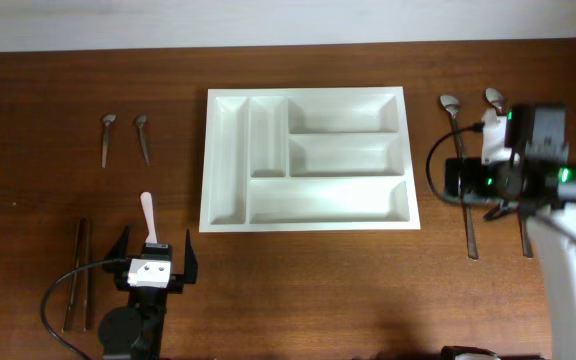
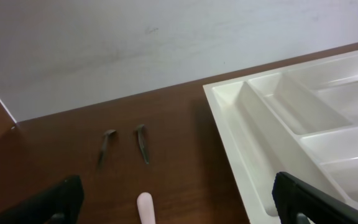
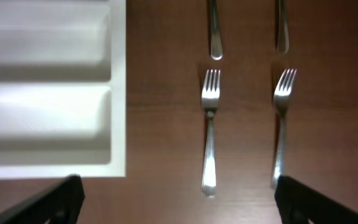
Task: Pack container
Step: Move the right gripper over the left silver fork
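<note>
- The container [image 1: 328,203], a white tray, lies flat in the middle of the wooden tabletop [image 1: 308,290], between the two arms.
- The left claw [image 1: 157,242] sits near the front edge, in front of and to the left of the container's front left corner, apart from it. Its fingers are spread wide and pinch nothing.
- In the left wrist view the container fills the right side, with its near corner just beyond the right finger.
- The right claw [image 3: 178,188] hovers to the right of the container, above the cutlery there. Its fingers are spread wide and hold nothing. In its wrist view the container's right edge lies on the left.
- One container, with five compartments: two narrow ones running front to back on the left, and three long ones across.
- Two small spoons [image 1: 108,138] lie side by side to the left of the container.
- Two dark sticks [image 1: 78,275] lie parallel at the front left; what they are I cannot tell.
- One pale stick [image 1: 147,210] lies just ahead of the left claw.
- Two larger spoons [image 1: 450,104] lie at the far right.
- Two forks [image 3: 209,130] lie in line below them, tines toward the spoon handles.
</note>
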Motion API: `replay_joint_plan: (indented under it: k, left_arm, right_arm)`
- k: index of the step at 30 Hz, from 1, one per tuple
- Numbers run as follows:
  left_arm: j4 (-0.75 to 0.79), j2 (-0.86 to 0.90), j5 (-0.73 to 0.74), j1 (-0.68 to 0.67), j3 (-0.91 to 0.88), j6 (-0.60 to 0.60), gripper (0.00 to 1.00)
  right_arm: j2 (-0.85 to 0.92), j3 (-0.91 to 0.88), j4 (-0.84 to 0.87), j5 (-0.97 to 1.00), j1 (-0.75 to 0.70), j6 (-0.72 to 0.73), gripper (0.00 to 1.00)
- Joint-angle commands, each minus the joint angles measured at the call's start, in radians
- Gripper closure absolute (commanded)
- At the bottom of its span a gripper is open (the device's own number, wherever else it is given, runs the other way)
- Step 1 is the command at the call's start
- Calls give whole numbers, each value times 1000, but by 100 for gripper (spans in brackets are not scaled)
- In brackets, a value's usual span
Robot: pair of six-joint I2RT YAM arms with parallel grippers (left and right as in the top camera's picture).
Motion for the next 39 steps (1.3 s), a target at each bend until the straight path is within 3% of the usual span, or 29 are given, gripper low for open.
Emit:
replay_joint_plan:
  k: [1,5,8,39]
  left_arm:
    - [3,-8,-7,5,-8,1,1]
    - [3,-8,-7,5,-8,1,1]
    - [3,-8,-7,5,-8,1,1]
    - [3,-8,-7,5,-8,1,1]
  right_arm:
    - [162,236,-139,0,-66,-179,1]
    - [325,409,-288,-2,-125,-241,1]
    - [387,441,-292,-3,-152,-237,1]
    - [577,293,-166,-48,-191,-247,1]
